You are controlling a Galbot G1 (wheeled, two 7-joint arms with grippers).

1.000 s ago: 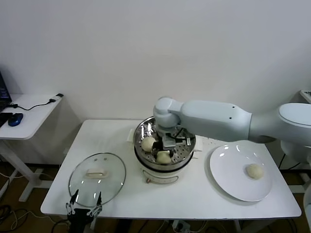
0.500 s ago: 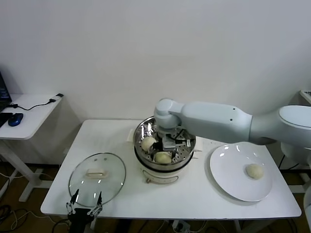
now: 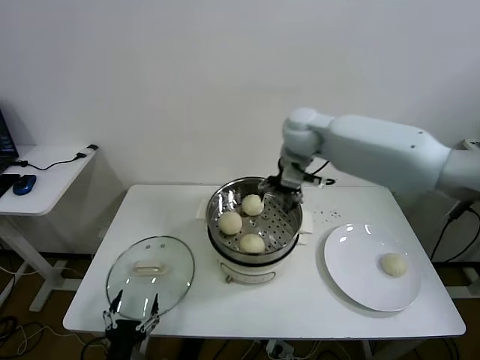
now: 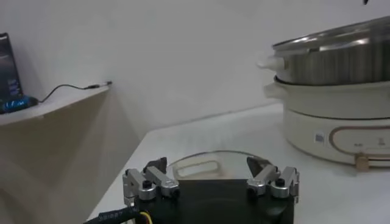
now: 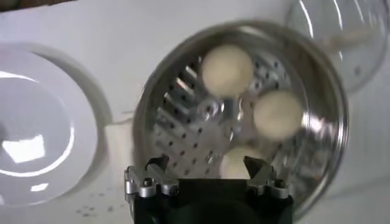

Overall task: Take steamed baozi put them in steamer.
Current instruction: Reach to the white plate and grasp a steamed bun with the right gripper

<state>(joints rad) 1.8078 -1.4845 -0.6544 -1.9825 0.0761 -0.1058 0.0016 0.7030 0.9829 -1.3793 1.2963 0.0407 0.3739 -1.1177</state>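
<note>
One big white table [image 3: 187,300] across the lower half of the frame. One shiny steamer [image 3: 289,229] in the middle, on a white cooker base. One flat white plate [image 3: 352,262] at lower right. One glass lid [image 3: 176,262] at lower left, lying flat. Four steamed baozi in all: three inside the steamer, at [image 3: 252,204], [image 3: 229,223] and [image 3: 252,243], and one [image 3: 393,264] alone on the plate, well apart from the rest. Right gripper [image 3: 283,186] up over the far right rim of the steamer, fingers wide apart, nothing in them. Left gripper [image 3: 130,324] parked at the bottom left, near the lid, fingers apart too, nothing held. Could go wrong next: squeezing the last soft bun too hard and squashing it, or pinching too lightly and dropping it on the table. Could also bump the steamer rim on the way back, or land the bun on top of another, since three already fill much of the basket.
</note>
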